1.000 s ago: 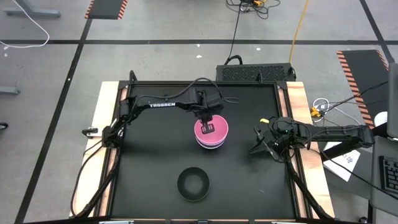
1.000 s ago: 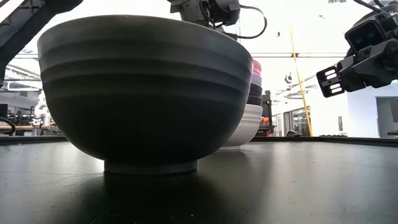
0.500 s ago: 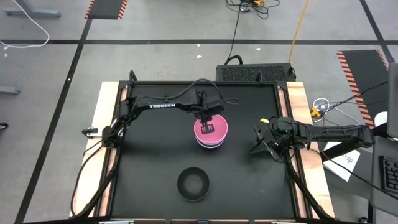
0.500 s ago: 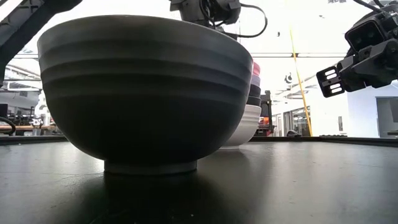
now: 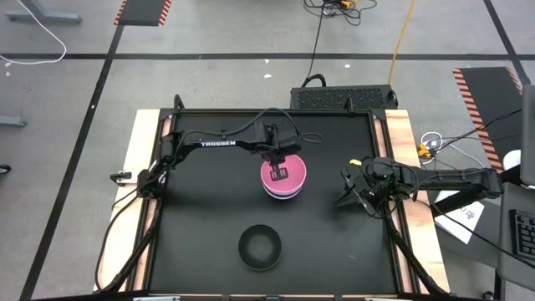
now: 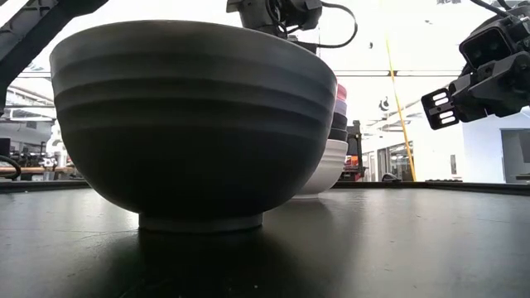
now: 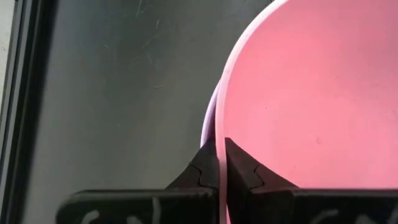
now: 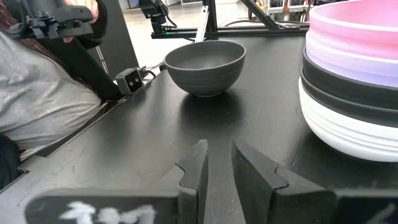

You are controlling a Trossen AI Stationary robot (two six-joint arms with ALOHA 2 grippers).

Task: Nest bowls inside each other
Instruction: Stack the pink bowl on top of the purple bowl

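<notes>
A stack of nested bowls (image 5: 284, 180) stands mid-table on the white bowl's foot (image 8: 354, 134). Above the white one come black bowls (image 8: 348, 93), a lavender one (image 8: 348, 59) and a pink one (image 5: 294, 170) on top. My left gripper (image 5: 280, 173) is over the stack, shut on the pink bowl. One more black bowl (image 5: 259, 247) rests on its foot near the table's front edge; it fills the low view (image 6: 190, 124). My right gripper (image 5: 345, 196) waits by the table's right edge, open by a narrow gap, nothing between its fingers (image 8: 249, 168). My left gripper pinches the pink bowl's rim (image 7: 221, 134), one finger (image 7: 244, 169) inside the bowl and the other (image 7: 202, 171) outside. The fingers come steeply from above, pointing down. The pink bowl sits upright in the lavender bowl (image 7: 213, 121) atop the stack.
The black tabletop (image 5: 201, 209) has raised frame rails along its edges. A person in grey (image 8: 43, 99) shows beyond the table in the right wrist view, beside the small low camera (image 8: 130, 81). A dark box (image 5: 343, 96) stands behind the far edge.
</notes>
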